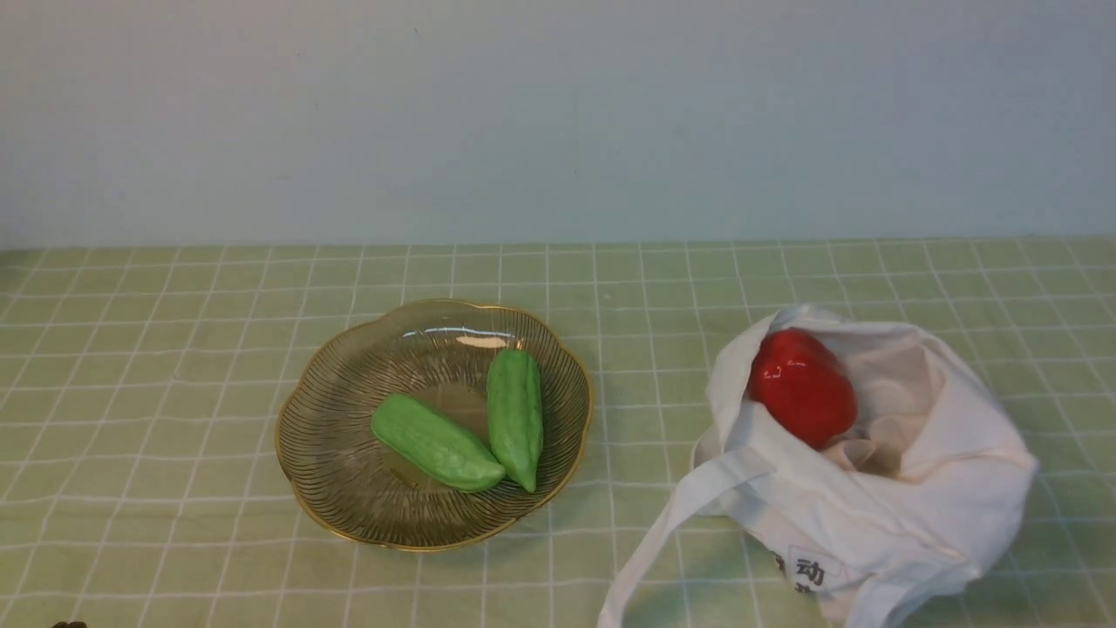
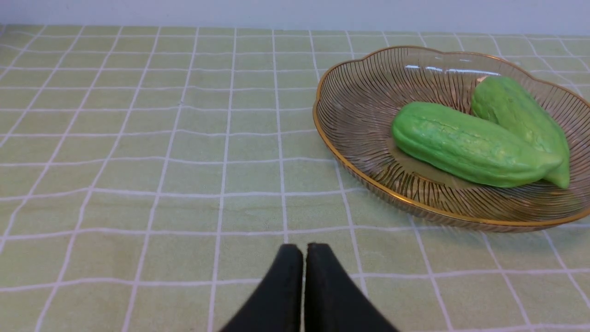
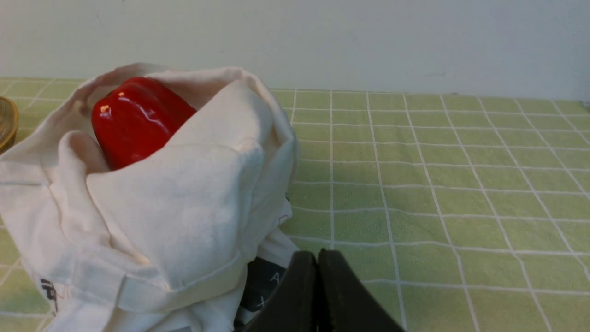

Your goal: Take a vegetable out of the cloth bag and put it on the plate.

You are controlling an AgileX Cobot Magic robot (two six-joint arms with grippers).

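Note:
Two light green gourds lie side by side in the gold-rimmed glass plate (image 1: pixel 323 453): one (image 1: pixel 436 443) at the front, one (image 1: pixel 515 417) behind it to the right. The left wrist view shows both gourds (image 2: pixel 465 144) (image 2: pixel 521 120) and the plate (image 2: pixel 359 92). The white cloth bag (image 1: pixel 889 506) sits slumped and open to the right, with a glossy red pepper (image 1: pixel 802 386) at its mouth; both show in the right wrist view, bag (image 3: pixel 175 207) and pepper (image 3: pixel 138 120). My left gripper (image 2: pixel 304 249) is shut and empty, low before the plate. My right gripper (image 3: pixel 317 256) is shut and empty beside the bag.
A green checked tablecloth (image 1: pixel 174 296) covers the table up to a pale wall (image 1: pixel 558 113). A bag strap (image 1: pixel 663 532) trails toward the front edge. Neither arm shows in the front view.

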